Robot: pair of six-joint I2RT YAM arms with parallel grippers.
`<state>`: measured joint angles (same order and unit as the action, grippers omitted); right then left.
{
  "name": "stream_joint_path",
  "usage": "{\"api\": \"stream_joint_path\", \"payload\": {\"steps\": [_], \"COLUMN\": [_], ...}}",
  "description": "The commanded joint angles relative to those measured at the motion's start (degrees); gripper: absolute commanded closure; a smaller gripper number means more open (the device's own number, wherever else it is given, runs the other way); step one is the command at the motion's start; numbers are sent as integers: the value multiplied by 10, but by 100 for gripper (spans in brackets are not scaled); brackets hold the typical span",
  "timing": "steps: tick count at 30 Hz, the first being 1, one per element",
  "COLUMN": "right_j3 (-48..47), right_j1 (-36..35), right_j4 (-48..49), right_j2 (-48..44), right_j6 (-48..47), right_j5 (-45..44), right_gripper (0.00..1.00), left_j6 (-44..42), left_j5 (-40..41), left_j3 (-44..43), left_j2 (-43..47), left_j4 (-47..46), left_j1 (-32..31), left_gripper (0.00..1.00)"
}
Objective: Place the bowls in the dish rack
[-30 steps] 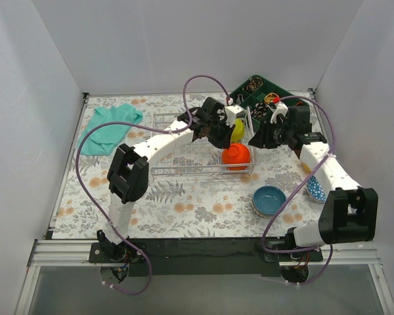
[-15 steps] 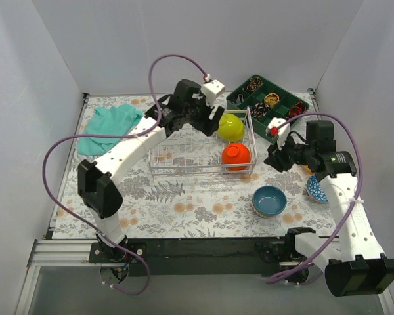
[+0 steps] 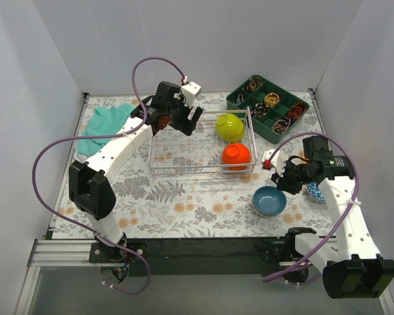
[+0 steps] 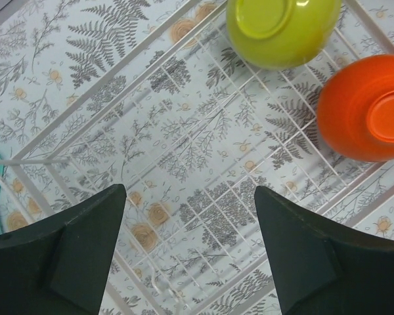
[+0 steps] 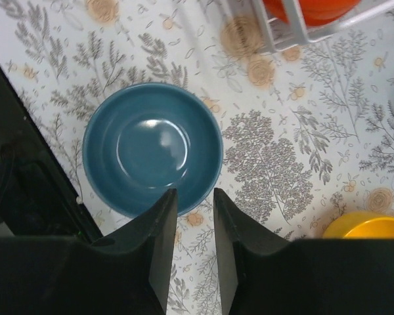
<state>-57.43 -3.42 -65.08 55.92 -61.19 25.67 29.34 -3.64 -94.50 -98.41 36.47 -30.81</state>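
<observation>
Five bowls, as far as the views allow. Two lie in the dish rack (image 3: 197, 172): a yellow-green bowl (image 3: 230, 126) and an orange bowl (image 3: 236, 154), both turned over. Three are out on the table (image 3: 184, 203): a blue bowl (image 3: 269, 200) standing upright, a blue-and-white patterned bowl (image 3: 314, 192) half hidden behind the right arm, and a yellow bowl (image 5: 368, 228) of which only a sliver shows at the wrist view's edge. There is also one green compartment tray (image 3: 266, 105) and one teal cloth (image 3: 108, 121).

The two racked bowls crowd the rack's right end, leaving bare wire across its left and middle. The blue bowl sits near the rack's front right corner, apart from it.

The rack is one wide, see-through basket of thin pale wire in the middle of the table.

The left claw (image 4: 190, 190) hangs over the rack's bare part, spread wide and carrying nothing. The right claw (image 5: 194, 191) hovers by the blue bowl's far right rim, its fingers a narrow gap apart with nothing pinched.
</observation>
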Motion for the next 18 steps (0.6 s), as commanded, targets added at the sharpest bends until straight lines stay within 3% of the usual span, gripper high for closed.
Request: {"api": "stream_joint_path", "payload": {"steps": [1,6,8,14,18], "right_j3": [-8,20,25,29,12], "right_j1": [2,28,82,106,93], "right_j4": [-104,-74,-73,-93,-104], "right_j2": [19,52,72,42,61], "right_j6": [-114,-94,-102,-274,-320], "right_j5": [3,-43,-36,-13,18], "right_gripper": [66,64,64,65,64], "left_j6": [-17,-17,-21,-28,-27], "left_j5": [-7,-8,-4,9,5], "left_j3": [-2,-16,-17,8,24], "left_j2": [16,9,9,17,19], "left_j4": [1,1,1,-7,-7], "left_j1": [14,14,14,15,17], "left_gripper": [20,20,20,20,20]}}
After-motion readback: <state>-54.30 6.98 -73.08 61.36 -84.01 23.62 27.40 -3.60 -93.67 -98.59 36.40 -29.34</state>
